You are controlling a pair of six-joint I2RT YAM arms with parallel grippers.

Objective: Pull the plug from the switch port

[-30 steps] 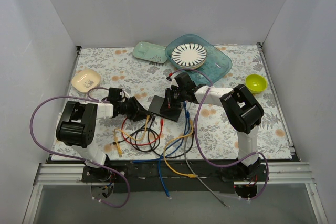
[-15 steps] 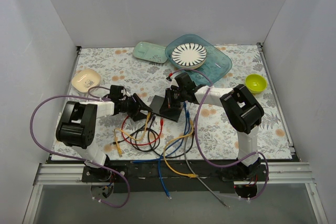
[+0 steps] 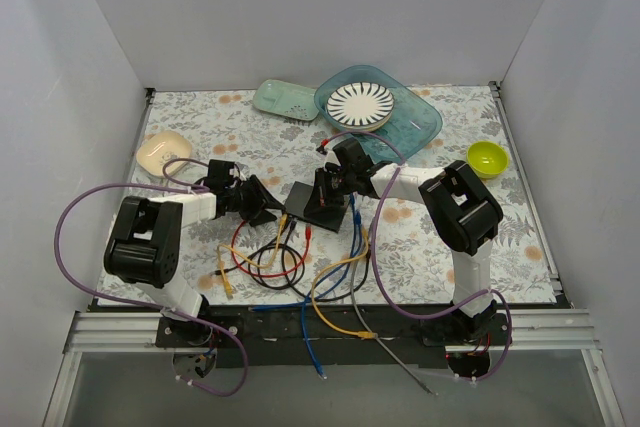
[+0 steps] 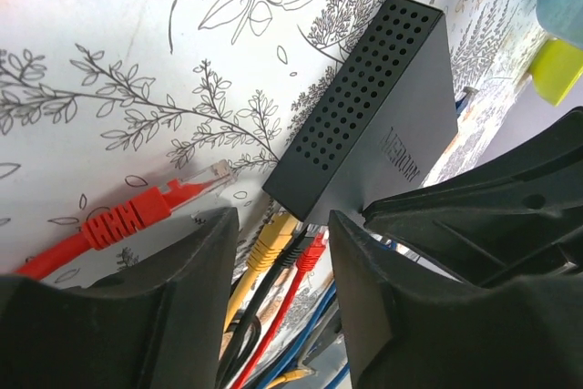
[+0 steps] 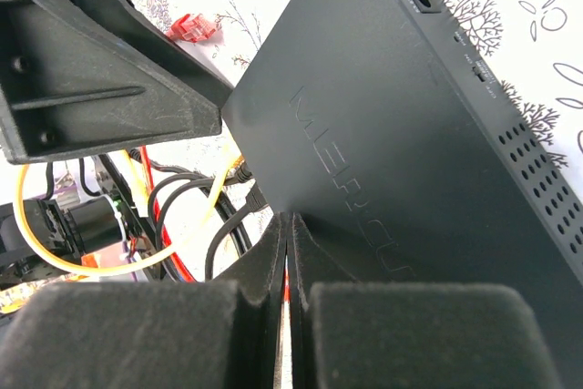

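A: We log the flower-printed table cloth first. The flat black perforated plastic switch lies mid-table, between the two arms.

B: Agreed. Cables leave its near edge; we cannot see the sockets themselves.

A: The left gripper has its fingers apart, just short of that edge, clamping nothing we can see. The right gripper is pressed together over the switch's top; we cannot tell whether it touches.

B: A yellow cable plug and a red cable plug sit at that edge, half hidden behind the fingers. A loose red-booted plug lies on the cloth.

left gripper jaws apart, right gripper jaws together
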